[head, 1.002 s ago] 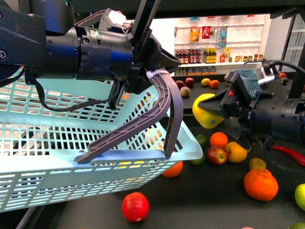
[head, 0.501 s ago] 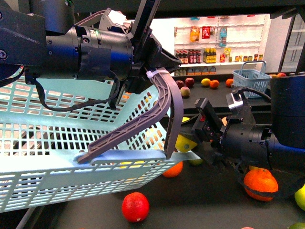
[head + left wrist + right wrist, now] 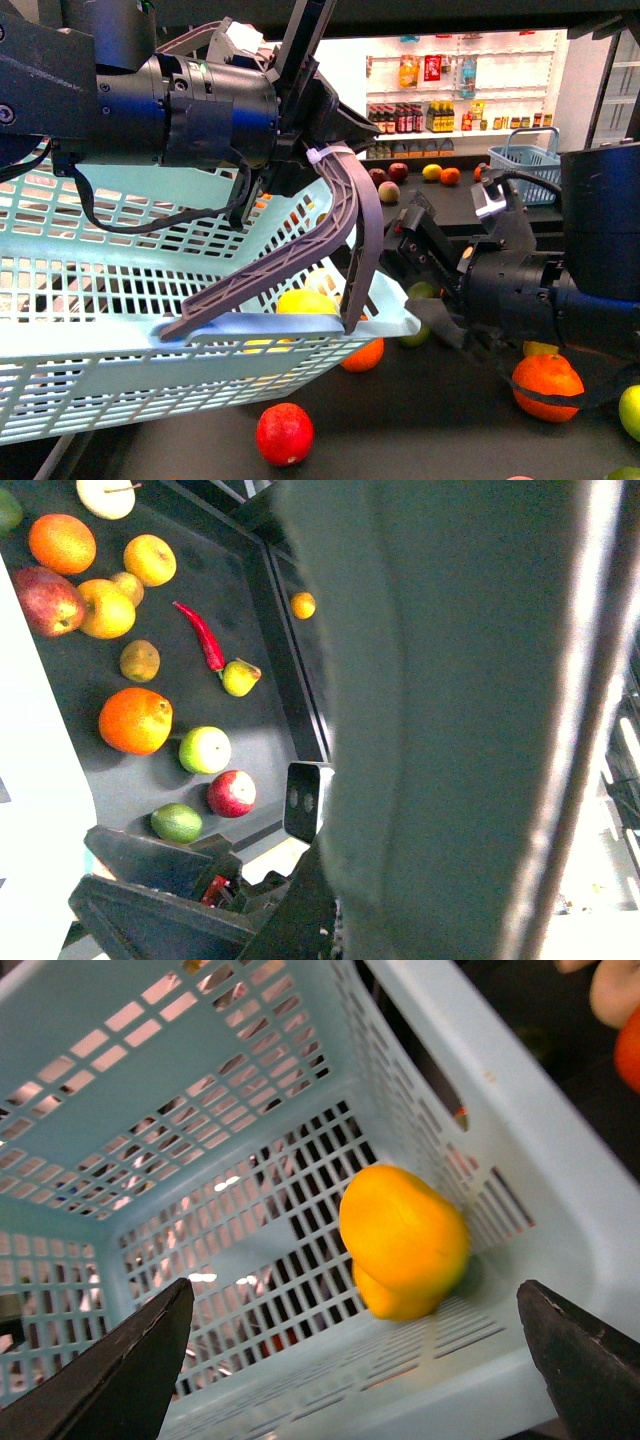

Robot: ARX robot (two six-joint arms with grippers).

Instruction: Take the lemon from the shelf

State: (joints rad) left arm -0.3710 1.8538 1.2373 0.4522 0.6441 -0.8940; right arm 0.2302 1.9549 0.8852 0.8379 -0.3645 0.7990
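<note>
Right wrist view, and the lemon (image 3: 403,1242) is loose! It sits inside the pale blue basket (image 3: 560,1160), low in the corner by the near wall. It is a little blurred, so I cannot tell whether it has settled on the mesh floor. The right gripper (image 3: 352,1290) is spread wide, its two dark fingers (image 3: 120,1370) well apart on either side with nothing between them.

From the front, the yellow shows through the basket wall just behind the rim, with the right arm right at that corner. The left gripper (image 3: 310,150) looks clamped on the grey handle (image 3: 345,215), holding the basket up over the black shelf (image 3: 440,410), where an orange (image 3: 546,385) and other fruit lie.

Compare a second ago: the lemon was pinched in the right gripper, out over the shelf and away from the basket. Half a second ago it was at the basket's rim. Now it is dropped in. The basket and left arm have hardly shifted.

My read is that the pick is done and the fruit delivered; the right arm only needs to back clear of the rim.
</note>
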